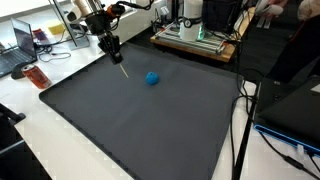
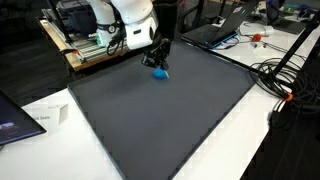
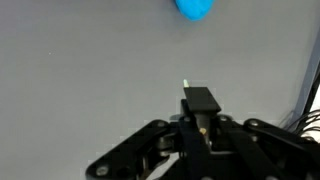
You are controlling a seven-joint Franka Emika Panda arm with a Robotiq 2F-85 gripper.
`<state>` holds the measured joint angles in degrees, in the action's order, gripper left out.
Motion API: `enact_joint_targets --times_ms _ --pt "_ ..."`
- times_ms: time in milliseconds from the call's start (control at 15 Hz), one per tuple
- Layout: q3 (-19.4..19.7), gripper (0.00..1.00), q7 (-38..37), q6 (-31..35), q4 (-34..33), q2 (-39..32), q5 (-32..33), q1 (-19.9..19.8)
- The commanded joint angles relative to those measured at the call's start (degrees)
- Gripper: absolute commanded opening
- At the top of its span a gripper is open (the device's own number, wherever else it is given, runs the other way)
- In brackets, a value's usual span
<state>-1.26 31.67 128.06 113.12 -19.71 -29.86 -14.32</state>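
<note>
My gripper (image 1: pixel 114 48) hangs above the far part of a dark grey mat (image 1: pixel 140 125), its jaws pressed together. A thin pale stick (image 1: pixel 123 70) pokes out from between the fingers and points down at the mat; in the wrist view only its light tip (image 3: pixel 186 85) shows, past the black fingertips (image 3: pixel 201 98). A small blue ball-like object (image 1: pixel 152 78) lies on the mat a short way from the stick's tip. It sits just below the gripper (image 2: pixel 158 56) as the blue object (image 2: pixel 160 72), and at the top edge as the blue object (image 3: pixel 195 8).
The mat covers most of a white table (image 2: pixel 250 130). A red object (image 1: pixel 38 76) and a laptop (image 1: pixel 22 45) lie beyond one mat edge, and a paper sheet (image 2: pixel 45 117) beyond another. Equipment racks (image 1: pixel 200 35) stand behind. Black cables (image 2: pixel 280 75) trail past the mat's corner.
</note>
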Motion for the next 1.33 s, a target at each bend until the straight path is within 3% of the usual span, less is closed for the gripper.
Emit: enact_joint_targets --times_ms 0,467,800,1267 --pt "-1.3 0.03 8.8 4.3 7.7 4.3 -7.7 -1.6" --pt "0.6 0.03 20.5 5.8 16.1 8.9 -18.9 -0.2" --pt "2.4 0.03 19.4 5.0 19.3 12.0 -18.2 1.4" --pt "3.2 0.03 25.6 6.5 23.0 15.2 -24.2 2.3"
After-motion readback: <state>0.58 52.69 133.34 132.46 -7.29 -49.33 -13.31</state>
